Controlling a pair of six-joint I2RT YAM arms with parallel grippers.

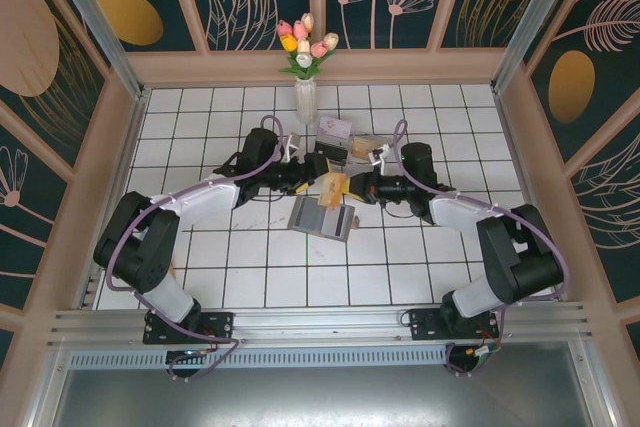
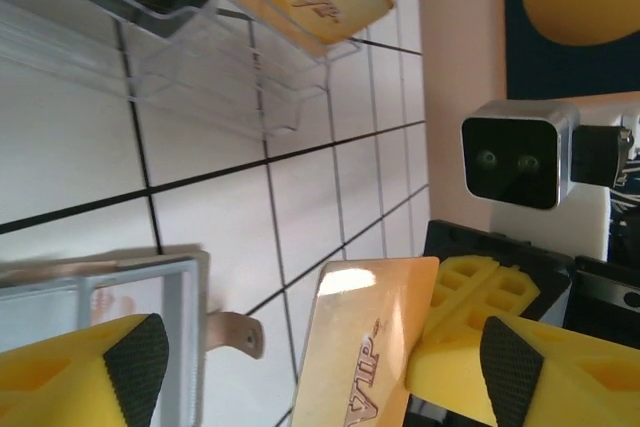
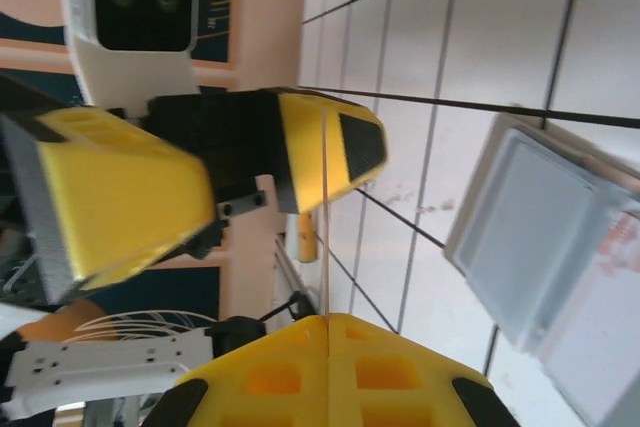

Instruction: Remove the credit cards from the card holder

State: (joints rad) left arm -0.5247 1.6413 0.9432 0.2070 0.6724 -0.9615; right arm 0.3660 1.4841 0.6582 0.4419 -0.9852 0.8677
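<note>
Top view: near the centre, a tan credit card (image 1: 333, 185) is pinched by the right gripper (image 1: 358, 187) beside the opened card holder (image 1: 322, 215), apparently lifted clear of it.

Left wrist view: the jaws of the left gripper (image 2: 320, 367) are spread wide with the card between them, probably for a handover.

Right wrist view: the card is seen edge-on, clamped at lower centre.

The card holder (image 1: 322, 215) lies on the table (image 1: 250, 277) — tray (image 2: 200, 77) behind it, vase (image 1: 305, 99) farther back.

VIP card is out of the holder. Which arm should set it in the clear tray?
Left, probably. The right claw is shut on the tan card. The left claw is open, standing around the card and holding nothing. The clear tray lies just beyond both.
</note>
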